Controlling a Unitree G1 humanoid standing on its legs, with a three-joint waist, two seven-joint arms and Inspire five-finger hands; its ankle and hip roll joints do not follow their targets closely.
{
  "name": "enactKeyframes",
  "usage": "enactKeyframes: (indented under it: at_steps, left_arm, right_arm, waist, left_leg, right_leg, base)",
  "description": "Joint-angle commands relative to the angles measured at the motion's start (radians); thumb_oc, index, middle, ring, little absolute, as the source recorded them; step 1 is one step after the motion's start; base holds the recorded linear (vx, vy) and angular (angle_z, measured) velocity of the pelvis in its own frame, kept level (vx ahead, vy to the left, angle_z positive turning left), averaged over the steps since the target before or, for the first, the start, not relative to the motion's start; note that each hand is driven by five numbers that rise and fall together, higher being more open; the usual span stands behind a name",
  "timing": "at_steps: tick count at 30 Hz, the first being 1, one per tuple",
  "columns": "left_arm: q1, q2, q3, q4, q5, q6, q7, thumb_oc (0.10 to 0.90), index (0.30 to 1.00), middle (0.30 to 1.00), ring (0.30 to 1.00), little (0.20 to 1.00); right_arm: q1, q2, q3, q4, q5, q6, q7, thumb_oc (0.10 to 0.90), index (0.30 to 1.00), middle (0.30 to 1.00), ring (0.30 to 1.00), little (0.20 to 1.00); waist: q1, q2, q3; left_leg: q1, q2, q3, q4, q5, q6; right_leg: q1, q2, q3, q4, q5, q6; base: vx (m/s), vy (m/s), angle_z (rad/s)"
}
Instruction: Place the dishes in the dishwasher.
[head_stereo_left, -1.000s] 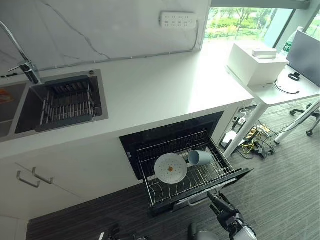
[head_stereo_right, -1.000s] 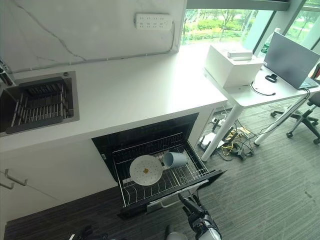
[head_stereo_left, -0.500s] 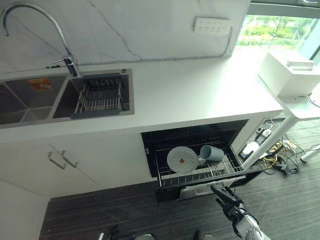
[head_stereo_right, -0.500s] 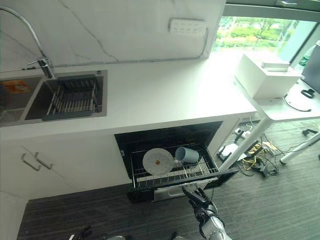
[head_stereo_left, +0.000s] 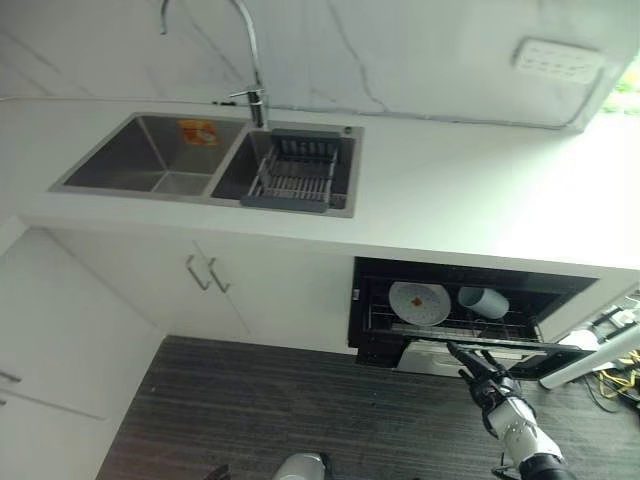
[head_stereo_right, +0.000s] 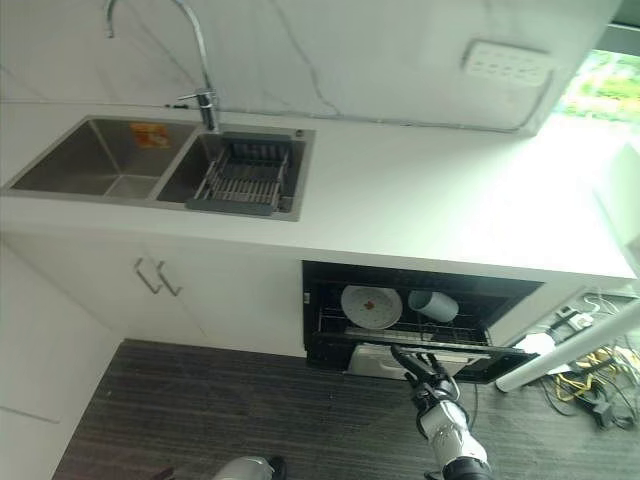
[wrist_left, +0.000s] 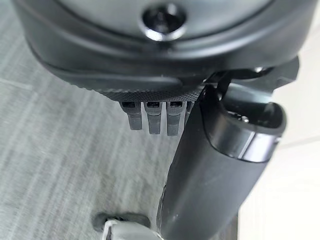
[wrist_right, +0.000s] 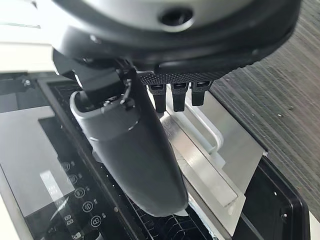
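Right hand (head_stereo_left: 487, 381), fingers straight and apart, reaches at the dishwasher drawer (head_stereo_left: 520, 345) front; the drawer has slid mostly in since 1 s ago, plate (head_stereo_left: 419, 302) and cup (head_stereo_left: 484, 301) racked, so loading looks nearly finished

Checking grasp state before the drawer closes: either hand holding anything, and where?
Nothing held. The right hand hangs open just in front of the dishwasher drawer; the left hand is open over the floor. The plate and cup sit in the rack.
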Motion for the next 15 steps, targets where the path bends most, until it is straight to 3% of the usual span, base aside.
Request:
enactKeyframes:
  at_steps: [1, 7, 15]
  left_arm:
    - [-0.034, 0.078, -0.028, 0.001, 0.009, -0.066, 0.005, 0.8, 0.9, 0.9, 0.9, 0.9]
    - [-0.034, 0.105, -0.049, 0.017, 0.032, -0.108, -0.017, 0.8, 0.9, 0.9, 0.9, 0.9]
    - [-0.034, 0.144, -0.063, -0.007, 0.033, -0.115, -0.038, 0.8, 0.9, 0.9, 0.9, 0.9]
  right_arm:
    - [-0.291, -0.042, 0.015, -0.012, -0.004, -0.072, 0.078, 0.8, 0.9, 0.9, 0.9, 0.9]
    - [-0.448, -0.164, -0.005, 0.174, -0.059, -0.082, 0.104, 0.8, 0.9, 0.9, 0.9, 0.9]
    - [-0.606, -0.316, -0.005, 0.321, -0.083, -0.078, 0.113, 0.8, 0.9, 0.9, 0.9, 0.9]
  waist:
    - [0.078, 0.013, -0.021]
    - [0.143, 0.018, -0.016]
    - [0.19, 0.033, -0.018]
  left_leg:
    - [0.03, 0.019, -0.005, -0.047, -0.027, -0.06]
    - [0.026, 0.002, -0.051, -0.047, -0.035, -0.071]
    - [0.001, -0.015, -0.087, -0.047, -0.011, -0.077]
  right_leg:
    - [0.019, -0.029, -0.03, 0.093, -0.11, 0.031]
    - [0.059, -0.048, -0.076, 0.093, -0.121, 0.045]
    - [0.085, -0.067, -0.145, 0.093, -0.107, 0.047]
  base:
    - [0.08, 0.022, 0.39]
    - [0.12, 0.007, 0.4]
    - [0.05, 0.03, 0.34]
